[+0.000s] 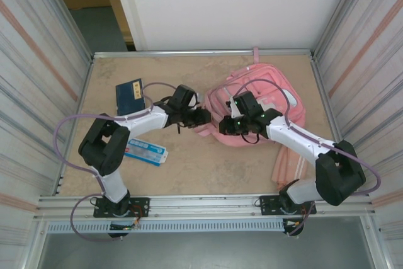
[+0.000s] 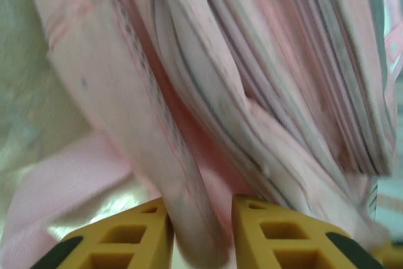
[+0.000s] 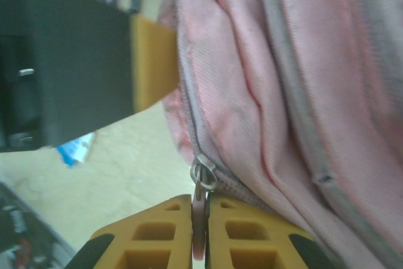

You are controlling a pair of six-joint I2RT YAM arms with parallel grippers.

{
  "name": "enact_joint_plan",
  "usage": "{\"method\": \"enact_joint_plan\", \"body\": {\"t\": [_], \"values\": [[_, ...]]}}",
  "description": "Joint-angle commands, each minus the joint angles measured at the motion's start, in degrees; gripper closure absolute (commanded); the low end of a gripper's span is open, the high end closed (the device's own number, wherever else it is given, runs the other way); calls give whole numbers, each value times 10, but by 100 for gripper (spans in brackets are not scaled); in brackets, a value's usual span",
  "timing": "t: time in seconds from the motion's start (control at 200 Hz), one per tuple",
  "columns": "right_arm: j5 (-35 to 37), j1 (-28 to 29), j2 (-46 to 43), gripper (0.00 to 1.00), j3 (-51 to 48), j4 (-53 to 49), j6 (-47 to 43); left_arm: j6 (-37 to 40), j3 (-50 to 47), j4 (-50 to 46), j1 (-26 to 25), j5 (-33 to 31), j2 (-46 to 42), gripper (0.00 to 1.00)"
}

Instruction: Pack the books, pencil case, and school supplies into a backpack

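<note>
Top external view: the backpack [image 1: 271, 75] lay at the far right of the surface [image 1: 189, 174]. The left pincer [image 1: 203, 118] and right pincer [image 1: 225, 125] met at its near-left edge. The navy book [image 1: 129, 96] and pencil case [image 1: 146, 151] lay outside it to the left, unpacked.

Left wrist view: the fingers [image 2: 119, 240] stood either side of a fold of pink fabric. Whether they pinched it or merely flanked it could not be told.

Right wrist view: the right pincer was closed on the small tab of the zip pull [image 3: 203, 174], beside the bag's seam.

Assessment: the step in hand appeared to be opening the zip. If the left hold was slack, the bag would likely drag along with the pull rather than unzip. The small tab could slip from the closed pincer under load. Fabric bunched beside the track might also jam the slider.
</note>
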Motion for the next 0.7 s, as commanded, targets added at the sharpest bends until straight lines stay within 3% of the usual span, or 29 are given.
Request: {"method": "enact_joint_plan", "body": {"t": [0.0,0.15,0.316,0.446,0.697], "values": [[9,6,-3,90,-49,86,-20,20,-39,50,7,75,-43,67],[9,35,29,88,-40,89,-25,26,-80,55,7,100,-48,66],[19,55,36,70,-13,53,-41,44,-113,39,0,66,-98,66],[48,55,-9,62,-7,2,-64,87,-124,36,-32,10,-140,65],[117,16,-124,52,-57,-12,-106,172,-77,11,-64,-4,-127,61]]}}
